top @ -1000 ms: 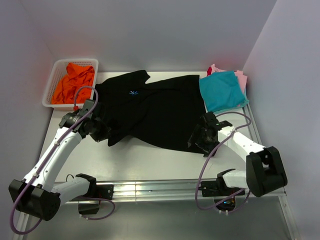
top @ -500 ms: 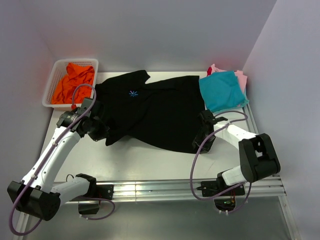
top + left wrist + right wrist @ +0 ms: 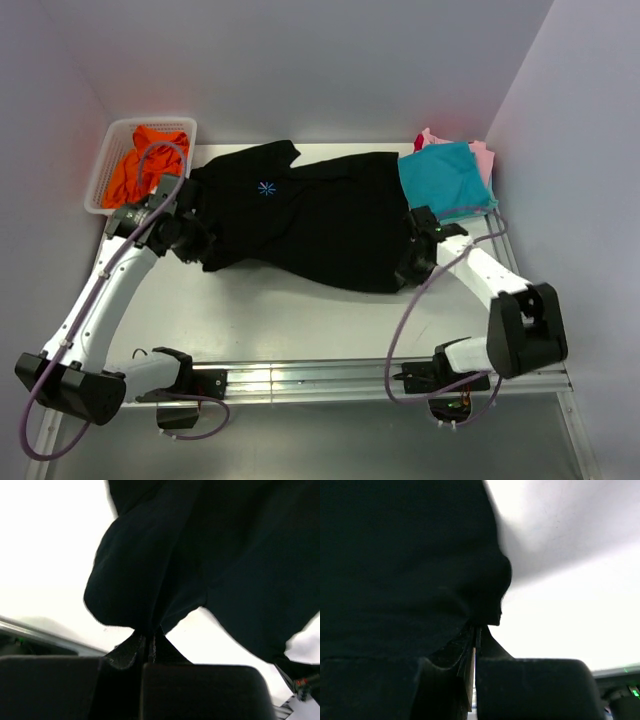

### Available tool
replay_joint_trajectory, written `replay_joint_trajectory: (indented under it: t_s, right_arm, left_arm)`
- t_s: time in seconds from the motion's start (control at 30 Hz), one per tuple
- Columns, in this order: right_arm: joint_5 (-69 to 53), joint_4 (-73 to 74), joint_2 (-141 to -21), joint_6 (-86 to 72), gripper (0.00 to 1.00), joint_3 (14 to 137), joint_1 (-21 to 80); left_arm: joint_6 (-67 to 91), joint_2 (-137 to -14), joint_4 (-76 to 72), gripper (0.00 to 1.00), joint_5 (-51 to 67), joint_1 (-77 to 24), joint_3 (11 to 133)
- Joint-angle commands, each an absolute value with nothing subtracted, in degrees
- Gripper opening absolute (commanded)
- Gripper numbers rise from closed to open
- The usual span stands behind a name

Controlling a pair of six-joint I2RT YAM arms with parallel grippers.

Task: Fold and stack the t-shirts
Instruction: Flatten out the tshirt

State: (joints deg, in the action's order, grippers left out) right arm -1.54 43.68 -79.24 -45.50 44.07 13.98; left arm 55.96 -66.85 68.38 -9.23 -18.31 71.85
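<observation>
Black t-shirt spread on tabletop. Left hand and right hand each clamped shut on its edge; lift both evenly, cloth taut, to fold.

A tee was spread across the tabletop; a basket was placed back-left, folded tees stacked back-right.

Matt cloth t-shirt; plastic mesh basket
</observation>
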Motion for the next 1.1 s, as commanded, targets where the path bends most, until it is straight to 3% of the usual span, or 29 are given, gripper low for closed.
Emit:
replay_joint_trajectory:
  t_s: [0.0,0.23,0.63,0.73,0.83,1.07]
  right_arm:
    - [3.6,52.8,-70.7,-43.3,0.0,54.0,13.4]
    - [6.1,66.3,-57.1,-38.6,0.0,81.3,13.4]
    - [12.6,75.8,-44.1,-30.2,0.0,111.2,13.4]
    - [13.3,77.3,-44.6,-29.6,0.0,114.9,13.4]
    - [13.4,74.0,-44.8,-29.3,0.0,111.5,13.4]
    - [19.9,58.7,-56.3,-27.2,0.0,104.6,13.4]
  left_arm:
    - [52.1,-66.8,72.1,0.0,-13.9,-18.0,81.7]
    - [45.7,-66.1,75.4,0.0,-11.4,-18.1,101.3]
    - [38.9,-58.0,72.2,0.0,2.2,-18.4,123.4]
    - [37.4,-59.3,72.4,0.02,5.6,-18.4,130.0]
    - [36.7,-60.7,68.8,0.01,5.1,-19.0,128.1]
    - [34.3,-74.1,58.3,0.02,-8.0,-18.9,126.2]
